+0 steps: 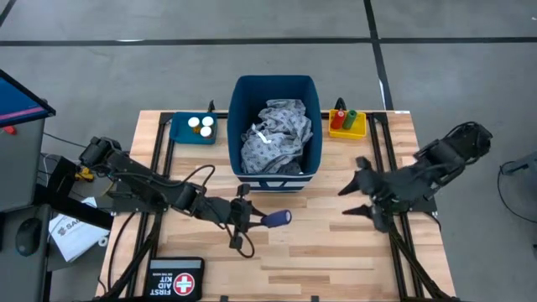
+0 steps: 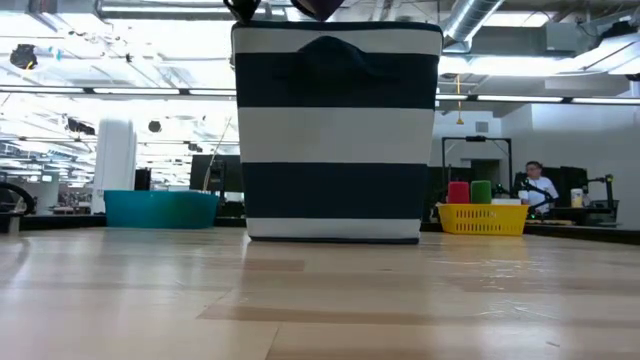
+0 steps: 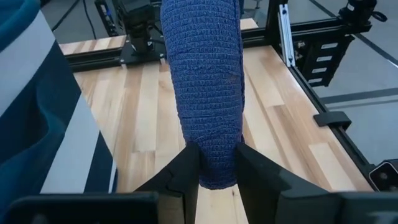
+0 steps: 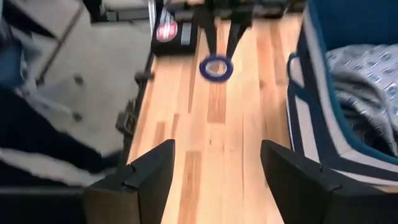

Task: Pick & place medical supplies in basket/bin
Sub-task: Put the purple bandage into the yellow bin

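Dark blue roll [image 1: 277, 219] clamped by one end in left end effector [image 1: 252, 220], above bench [image 1: 319, 252] before blue bin [image 1: 275, 126]; may pivot, slip. Right end effector [image 1: 359, 198] open, idle.

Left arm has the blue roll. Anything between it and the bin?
Nothing visible. The left gripper holds the dark blue roll above bare table just in front of the blue bin; only the bin's near wall must be cleared.

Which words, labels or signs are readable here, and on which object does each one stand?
"FIRST AID KIT", beside a white cross on red: on the black pouch, printed upright in the high view.
Dark letters on the white paper at the table's left: too small to read.
No other readable text.
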You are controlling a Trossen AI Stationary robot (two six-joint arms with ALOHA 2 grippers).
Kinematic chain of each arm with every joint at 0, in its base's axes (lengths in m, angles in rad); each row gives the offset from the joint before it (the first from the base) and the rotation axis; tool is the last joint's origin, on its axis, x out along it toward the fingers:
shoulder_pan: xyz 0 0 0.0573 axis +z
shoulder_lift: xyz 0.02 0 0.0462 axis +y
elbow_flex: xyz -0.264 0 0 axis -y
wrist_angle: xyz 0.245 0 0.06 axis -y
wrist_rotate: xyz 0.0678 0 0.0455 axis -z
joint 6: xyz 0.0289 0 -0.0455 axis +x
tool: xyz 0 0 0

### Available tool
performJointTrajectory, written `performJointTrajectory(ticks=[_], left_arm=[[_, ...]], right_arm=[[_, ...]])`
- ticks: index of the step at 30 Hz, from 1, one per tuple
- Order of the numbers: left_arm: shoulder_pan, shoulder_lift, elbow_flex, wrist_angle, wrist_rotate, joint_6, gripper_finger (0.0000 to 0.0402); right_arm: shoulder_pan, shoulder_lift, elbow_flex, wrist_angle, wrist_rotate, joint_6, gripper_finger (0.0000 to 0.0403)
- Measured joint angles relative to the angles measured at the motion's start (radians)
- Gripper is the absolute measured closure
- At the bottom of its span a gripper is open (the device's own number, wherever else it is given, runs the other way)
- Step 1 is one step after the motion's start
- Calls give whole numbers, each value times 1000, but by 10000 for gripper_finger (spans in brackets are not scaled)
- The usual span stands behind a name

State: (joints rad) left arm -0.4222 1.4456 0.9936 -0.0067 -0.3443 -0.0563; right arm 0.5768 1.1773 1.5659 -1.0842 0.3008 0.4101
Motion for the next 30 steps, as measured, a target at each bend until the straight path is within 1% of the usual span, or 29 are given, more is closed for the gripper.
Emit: performJointTrajectory(ticks=[2, 5, 8, 11, 15, 18, 22, 28, 30], left_arm=[[4, 0, 0, 2, 0, 0, 316], [4, 0, 0, 9, 0, 0, 316], [5, 0, 0, 16, -5, 0, 316], [9, 0, 0, 16, -5, -1, 316], [9, 0, 0, 33, -9, -4, 316], [9, 0, 0, 49, -40, -7, 316], [14, 0, 0, 73, -69, -62, 316], [14, 0, 0, 121, -75, -126, 316], [14, 0, 0, 130, -74, -149, 316]], right_arm=[[-15, 48, 46, -46, -32, -18, 169], [-41, 106, 98, -65, -95, -41, 169], [-74, 162, 137, -55, -165, -75, 168], [-96, 206, 162, -38, -186, -101, 168], [-113, 252, 173, 38, -227, -137, 176], [-127, 285, 173, 66, -242, -149, 185], [-142, 313, 173, 98, -255, -149, 196], [-155, 316, 173, 175, -251, -157, 205], [-158, 317, 173, 177, -228, -158, 206]])
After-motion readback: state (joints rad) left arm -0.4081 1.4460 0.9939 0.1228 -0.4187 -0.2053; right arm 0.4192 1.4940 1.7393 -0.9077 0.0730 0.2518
